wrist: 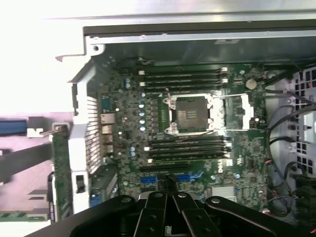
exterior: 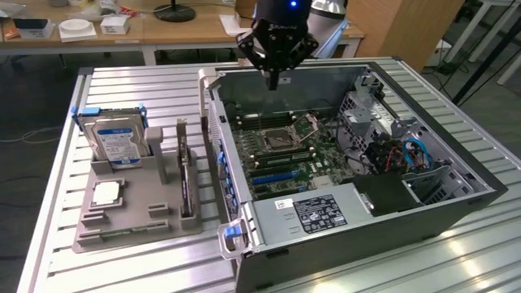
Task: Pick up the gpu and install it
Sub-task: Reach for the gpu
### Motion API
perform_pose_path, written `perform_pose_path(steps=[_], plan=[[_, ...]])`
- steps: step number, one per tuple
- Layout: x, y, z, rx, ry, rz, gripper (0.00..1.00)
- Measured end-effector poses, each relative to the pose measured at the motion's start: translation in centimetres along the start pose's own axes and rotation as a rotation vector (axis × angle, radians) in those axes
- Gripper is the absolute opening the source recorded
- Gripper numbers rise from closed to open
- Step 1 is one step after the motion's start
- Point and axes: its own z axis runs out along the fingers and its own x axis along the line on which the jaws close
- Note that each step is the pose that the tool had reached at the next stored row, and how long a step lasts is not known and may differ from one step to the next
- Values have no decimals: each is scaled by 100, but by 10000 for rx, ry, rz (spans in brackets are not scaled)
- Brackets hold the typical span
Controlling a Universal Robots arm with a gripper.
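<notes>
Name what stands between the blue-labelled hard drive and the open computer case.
The gpu, on edge in the grey holder, stands between them, as the exterior view shows.

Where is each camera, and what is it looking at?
Exterior view: off the arm, up high, looking down at the open computer case, the gpu in its grey holder, and the gripper hanging over the case.
Wrist view: on the wrist, looking straight down at the motherboard; the shut gripper's dark fingers show.
Shared: the motherboard, its processor socket and the gripper.
</notes>
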Motion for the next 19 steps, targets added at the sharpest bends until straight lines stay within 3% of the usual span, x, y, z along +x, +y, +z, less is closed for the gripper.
perform_pose_path(steps=[13,19], plan=[[589,-45,-9,29,-1,-3,11],[863,-65,-10,40,-3,-1,29]])
